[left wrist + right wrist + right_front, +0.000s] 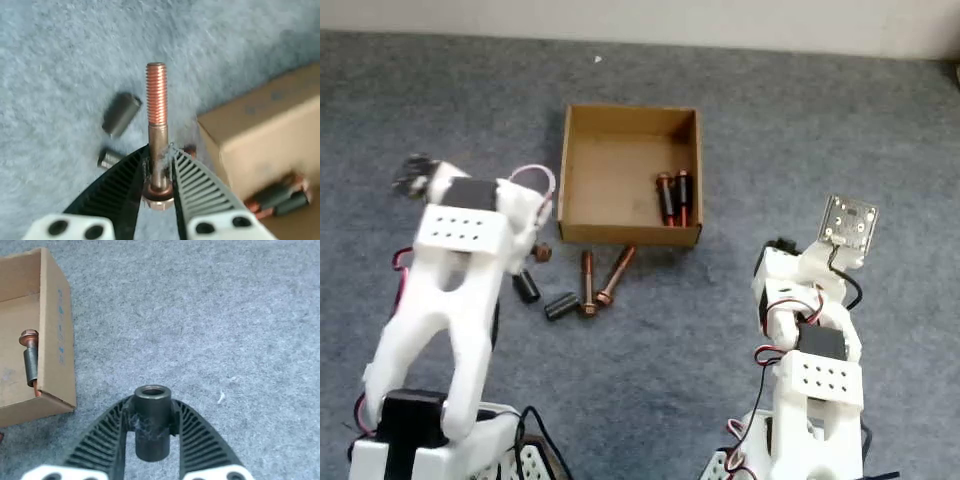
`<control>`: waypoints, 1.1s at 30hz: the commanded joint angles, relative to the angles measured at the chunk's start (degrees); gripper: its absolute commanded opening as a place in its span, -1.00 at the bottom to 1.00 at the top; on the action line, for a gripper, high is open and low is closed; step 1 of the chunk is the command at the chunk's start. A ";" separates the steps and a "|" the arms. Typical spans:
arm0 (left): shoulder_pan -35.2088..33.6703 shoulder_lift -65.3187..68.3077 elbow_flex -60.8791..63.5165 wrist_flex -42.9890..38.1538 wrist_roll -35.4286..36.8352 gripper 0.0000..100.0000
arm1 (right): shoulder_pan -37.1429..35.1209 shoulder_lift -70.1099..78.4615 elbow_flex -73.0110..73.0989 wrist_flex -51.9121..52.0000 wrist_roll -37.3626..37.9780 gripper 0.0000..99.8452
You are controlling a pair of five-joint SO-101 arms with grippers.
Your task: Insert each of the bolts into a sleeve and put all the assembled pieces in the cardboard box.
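So the grey carpeted bench (pixel 800 120) has the cardboard box (pixel 630 234) sitting toward the back, between the two arms. Two assembled pieces (pixel 672 198) are lying side by side inside it, against its right wall.

The left tool (pixel 160 150) is clamped on a bolt (pixel 156 95) low on the shank just above the head, with the threaded end sticking out past the fingertips. It hangs over the bench just left of the box. The right tool (pixel 151 407) is pinching a sleeve (pixel 152 425) upright, open bore facing the camera, well off to the box's right.

Just in front of the box, two loose bolts (pixel 588 282) lie side by side, and two loose sleeves (pixel 527 287) sit to their left.

My read: we're on the third pair, both parts picked up but not mated yet. The next move is the left gripper opening to let the bolt down on the bench, then closing again; mating them needs the arms brought together, thread tip lined up dead-on with that bore, then slid in. Not much slack there, I'd guess.
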State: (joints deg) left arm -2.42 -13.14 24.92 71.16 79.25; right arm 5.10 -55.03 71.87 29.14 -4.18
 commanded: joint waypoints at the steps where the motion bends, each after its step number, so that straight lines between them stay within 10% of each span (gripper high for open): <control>1: -1.54 1.80 1.89 -6.07 0.79 -0.98 | 0.48 -1.71 -0.40 -1.89 -0.35 -0.99; 14: -1.63 4.62 3.65 -11.96 0.53 -0.49 | 0.48 -1.71 -0.31 -1.89 -0.26 -0.99; 19: -1.71 4.00 3.47 -11.87 -0.44 -0.60 | 0.48 -1.71 -0.31 -1.89 -0.26 -0.99; 33: -5.05 4.09 -2.86 -12.31 -57.58 -0.98 | 0.40 -1.71 -0.22 -3.03 -0.26 -0.99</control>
State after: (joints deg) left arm -6.81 -8.22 25.19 60.09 35.38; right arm 5.10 -55.03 71.87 28.97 -4.18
